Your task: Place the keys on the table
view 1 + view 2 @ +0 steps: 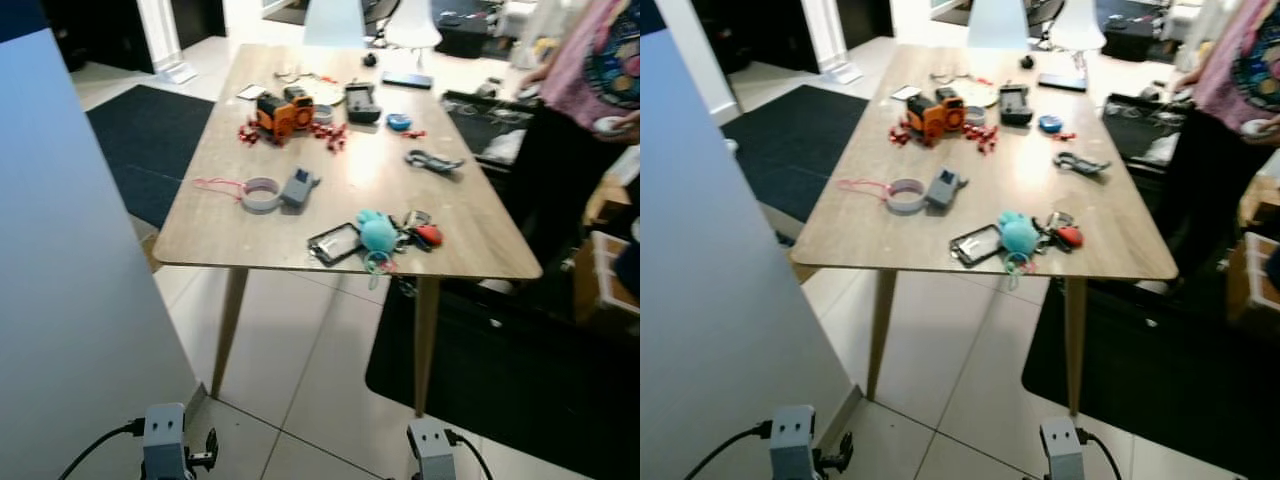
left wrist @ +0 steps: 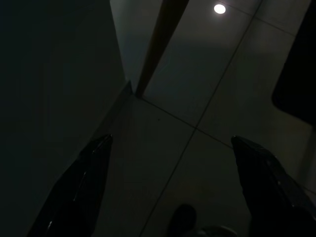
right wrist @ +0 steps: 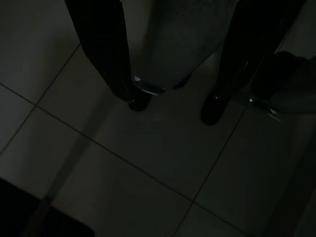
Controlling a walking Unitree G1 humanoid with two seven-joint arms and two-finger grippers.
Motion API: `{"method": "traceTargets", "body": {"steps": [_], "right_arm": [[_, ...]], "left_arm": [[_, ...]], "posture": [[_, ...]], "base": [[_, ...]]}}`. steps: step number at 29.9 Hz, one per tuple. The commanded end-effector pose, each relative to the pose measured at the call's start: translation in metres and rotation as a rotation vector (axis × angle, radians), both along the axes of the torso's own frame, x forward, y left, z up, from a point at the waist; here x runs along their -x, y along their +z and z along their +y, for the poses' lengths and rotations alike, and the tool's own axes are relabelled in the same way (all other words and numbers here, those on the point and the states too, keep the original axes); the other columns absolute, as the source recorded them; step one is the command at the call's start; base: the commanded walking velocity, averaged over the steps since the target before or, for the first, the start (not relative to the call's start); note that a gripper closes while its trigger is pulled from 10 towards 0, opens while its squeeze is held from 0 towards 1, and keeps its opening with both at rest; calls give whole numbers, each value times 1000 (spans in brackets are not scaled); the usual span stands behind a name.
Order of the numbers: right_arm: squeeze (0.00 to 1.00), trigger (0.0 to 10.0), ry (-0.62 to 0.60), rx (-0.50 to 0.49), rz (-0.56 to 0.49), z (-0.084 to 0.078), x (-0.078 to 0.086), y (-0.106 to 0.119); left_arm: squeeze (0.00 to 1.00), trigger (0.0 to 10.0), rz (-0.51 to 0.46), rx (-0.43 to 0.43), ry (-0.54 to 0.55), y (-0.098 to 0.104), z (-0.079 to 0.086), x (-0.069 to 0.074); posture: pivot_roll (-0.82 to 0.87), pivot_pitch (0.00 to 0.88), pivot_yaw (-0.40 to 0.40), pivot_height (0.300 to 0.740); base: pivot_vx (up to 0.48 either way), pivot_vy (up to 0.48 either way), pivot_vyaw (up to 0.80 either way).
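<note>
- While we stand back from the long light-wood table, we see the bunch of keys with a teal fluffy pompom and a red fob lying on its top, at the near edge above the near right leg.
- Just beside the keys on the table lies a black flat card holder; a grey tape roll and a grey small box sit further along the near end.
- Toward the table's far half stands an orange toy vehicle.
- At the table's right side stands a person in a pink top.
- Our left gripper hangs low over the pale tiled floor near the table's leg, fingers spread wide apart and empty.
- Our right gripper also hangs over the tiles, fingers parted, nothing between them.
</note>
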State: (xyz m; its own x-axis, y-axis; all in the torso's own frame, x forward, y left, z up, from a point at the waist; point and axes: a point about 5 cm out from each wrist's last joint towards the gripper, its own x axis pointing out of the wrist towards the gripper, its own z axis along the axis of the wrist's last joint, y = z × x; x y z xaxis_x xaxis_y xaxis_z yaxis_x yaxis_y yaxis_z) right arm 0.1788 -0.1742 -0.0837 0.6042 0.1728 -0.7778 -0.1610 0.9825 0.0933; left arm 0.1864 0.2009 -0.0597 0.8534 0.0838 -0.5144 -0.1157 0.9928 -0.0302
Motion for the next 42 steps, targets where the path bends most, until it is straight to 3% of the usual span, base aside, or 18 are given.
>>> {"method": "traceTargets", "body": {"steps": [1, 42], "right_arm": [[0, 10000, 15, 5, 16, 0, 7, -3], [0, 10000, 50, -4, -15, 6, -3, 2]], "left_arm": [[0, 10000, 29, -6, -2, -4, 1, 7], [0, 10000, 78, -23, 3, -8, 5, 7]], "posture": [[74, 78, -47, 740], [76, 62, -45, 740]], "base": [[0, 0, 800], [0, 0, 800]]}}
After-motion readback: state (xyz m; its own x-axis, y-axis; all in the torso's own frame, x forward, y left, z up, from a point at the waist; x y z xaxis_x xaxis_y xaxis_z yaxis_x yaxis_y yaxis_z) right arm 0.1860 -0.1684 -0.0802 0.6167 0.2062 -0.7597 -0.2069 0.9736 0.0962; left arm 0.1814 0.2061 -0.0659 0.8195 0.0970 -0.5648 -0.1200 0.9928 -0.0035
